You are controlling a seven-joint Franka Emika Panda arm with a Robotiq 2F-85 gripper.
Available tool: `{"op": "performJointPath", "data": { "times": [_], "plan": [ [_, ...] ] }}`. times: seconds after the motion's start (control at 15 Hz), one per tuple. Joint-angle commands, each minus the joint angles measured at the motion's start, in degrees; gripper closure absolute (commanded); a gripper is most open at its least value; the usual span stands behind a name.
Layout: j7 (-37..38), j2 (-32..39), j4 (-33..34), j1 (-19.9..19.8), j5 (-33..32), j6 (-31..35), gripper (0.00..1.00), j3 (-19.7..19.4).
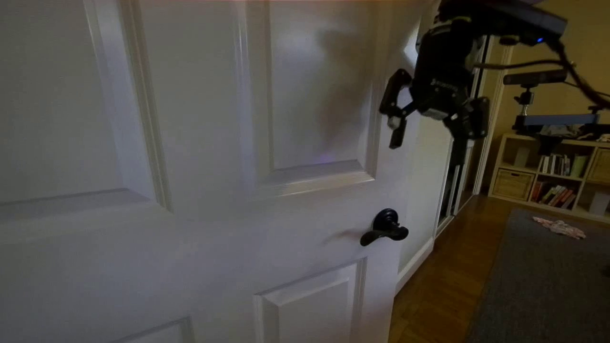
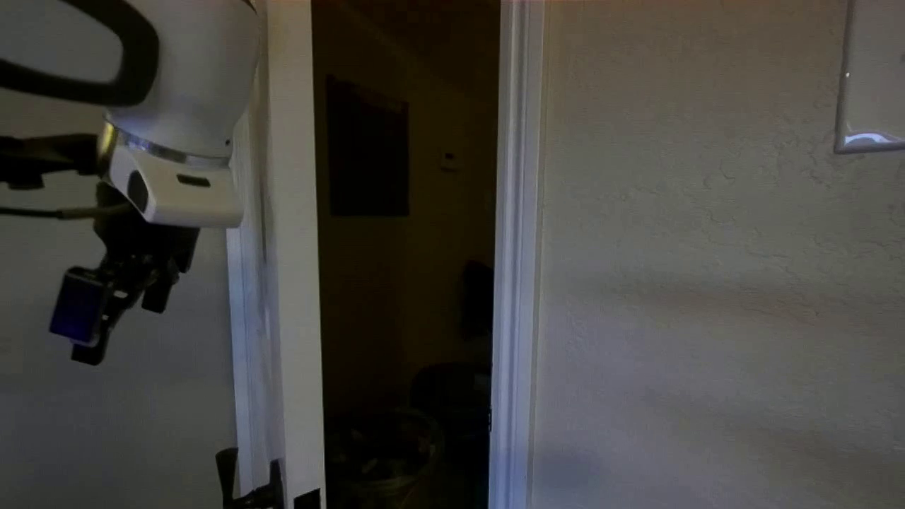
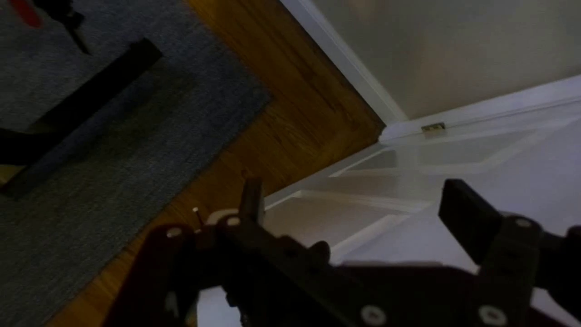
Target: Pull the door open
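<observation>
The door (image 1: pixel 205 247) is white with raised panels and stands ajar. Its narrow edge (image 2: pixel 298 247) shows in an exterior view, with a dark gap between it and the frame. The small dark lever handle (image 1: pixel 385 229) is on the door near its free edge; part of the handle (image 2: pixel 265 495) shows at the bottom of an exterior view. My gripper (image 1: pixel 427 144) is open and empty, above the handle and apart from it. The gripper also shows in an exterior view (image 2: pixel 121 329). In the wrist view the open fingers (image 3: pixel 356 209) are in front of the door (image 3: pixel 508 159); I cannot make out the handle there.
A white door frame (image 2: pixel 520 283) stands beside the dark opening (image 2: pixel 410 297), then a wall (image 2: pixel 693 283) with a switch plate (image 2: pixel 873 71). A bookcase (image 1: pixel 548 174) is at the back. A grey rug (image 1: pixel 538 281) with a cloth (image 1: pixel 560 227) lies on the wooden floor.
</observation>
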Motion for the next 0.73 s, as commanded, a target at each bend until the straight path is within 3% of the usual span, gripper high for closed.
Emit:
{"op": "performJointPath", "data": {
  "times": [0.0, 0.4, 0.47, 0.67],
  "plan": [
    [-0.8, -7.9, -2.9, 1.2, -4.1, -9.0, 0.00, -3.1],
    [0.2, -14.6, -5.6, 0.9, -7.6, -10.8, 0.00, -3.4],
    [0.0, -11.2, -2.5, 1.1, -7.3, -10.7, 0.00, -3.2],
    [0.0, -12.5, -3.5, 1.0, -7.3, -10.7, 0.00, -3.2]
  ]
}}
